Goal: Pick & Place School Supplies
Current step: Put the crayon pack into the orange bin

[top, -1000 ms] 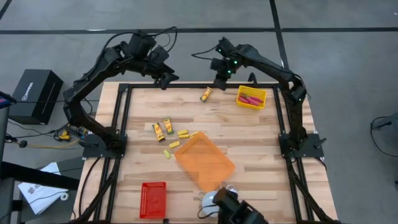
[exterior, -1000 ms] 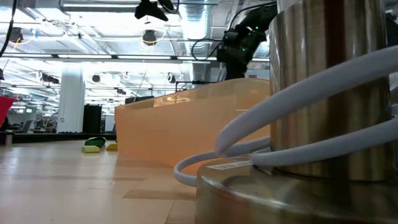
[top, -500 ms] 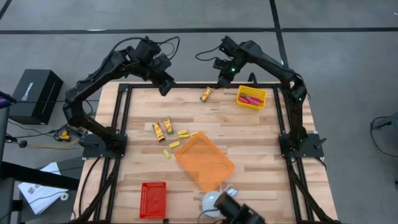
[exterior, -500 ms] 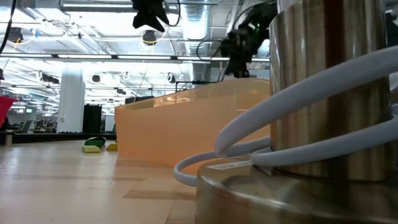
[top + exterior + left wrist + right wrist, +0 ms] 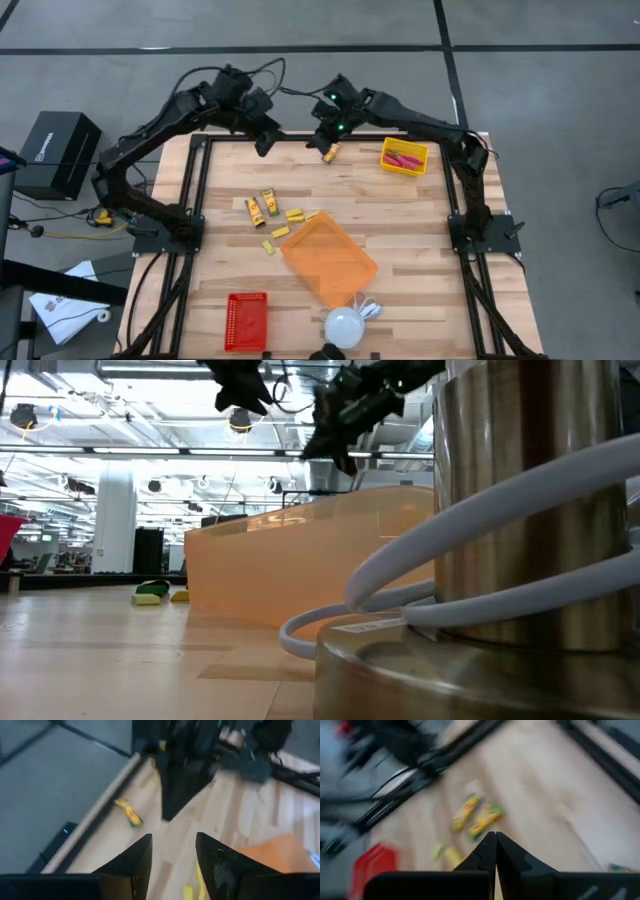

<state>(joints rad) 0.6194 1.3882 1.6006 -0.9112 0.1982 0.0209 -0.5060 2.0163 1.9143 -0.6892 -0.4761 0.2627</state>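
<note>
One orange-yellow packet (image 5: 331,152) lies flat near the table's far edge, also in the left wrist view (image 5: 129,813). Two more packets (image 5: 261,205) (image 5: 475,815) lie left of centre, with small yellow blocks (image 5: 283,228) beside them. Pink sticks (image 5: 403,158) lie in the yellow bin. My right gripper (image 5: 323,141) (image 5: 495,840) is shut and hangs just above and left of the far packet, high off the table in the low view (image 5: 340,452). My left gripper (image 5: 263,143) (image 5: 172,855) is open, in the air over the far-left edge.
An orange tray (image 5: 345,275) sits slanted at the table's centre. A red bin (image 5: 246,320) and a white dome (image 5: 342,326) with a cord are at the near edge, and the yellow bin (image 5: 421,165) is at far right. Black frame rails border the table.
My right gripper has swung along the far edge toward the table's left and now sits beside the far packet, close to my left gripper. My left gripper moved slightly toward the table's near side. A dark object at the near edge has left view, uncovering the white dome.
</note>
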